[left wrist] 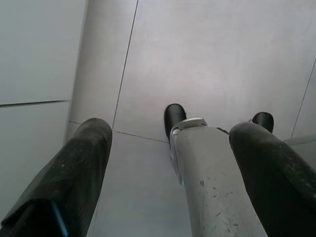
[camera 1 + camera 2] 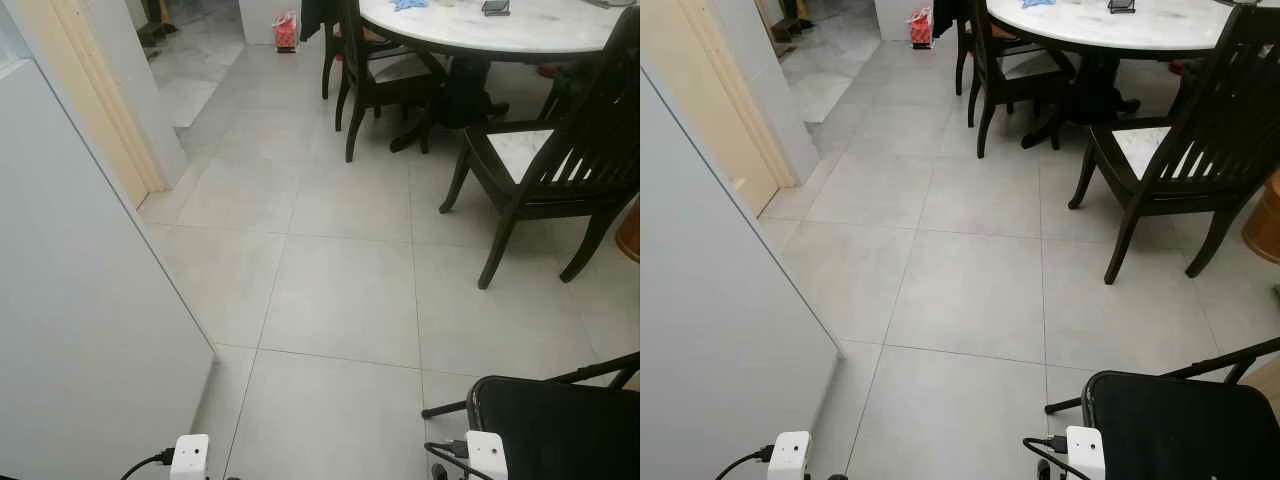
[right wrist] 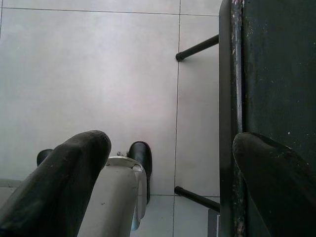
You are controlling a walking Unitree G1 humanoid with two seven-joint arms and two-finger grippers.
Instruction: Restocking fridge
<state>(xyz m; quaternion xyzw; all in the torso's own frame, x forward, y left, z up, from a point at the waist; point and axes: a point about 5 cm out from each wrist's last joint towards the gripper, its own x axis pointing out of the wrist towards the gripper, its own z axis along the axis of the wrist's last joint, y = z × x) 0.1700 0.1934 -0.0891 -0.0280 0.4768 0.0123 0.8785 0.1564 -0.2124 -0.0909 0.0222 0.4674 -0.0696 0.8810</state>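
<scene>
On grey floor tiles (image 2: 340,290), both arms hang idle: left tool (image 1: 168,148) and right tool (image 3: 165,163) each spread wide, holding nothing, above the robot's feet. A white fridge panel (image 2: 70,330) stands at near left. A black seat (image 2: 560,425) sits near right; far right, dark chairs (image 2: 540,170) ring a marble tabletop (image 2: 500,30).

I see a pale tiled floor (image 2: 340,300) ahead. A round white table (image 2: 500,30) stands at the far side with dark wooden chairs (image 2: 550,170) around it. Just beside me on the right sits a black folding chair (image 2: 1180,425); a red bag (image 2: 285,30) rests far back.
</scene>
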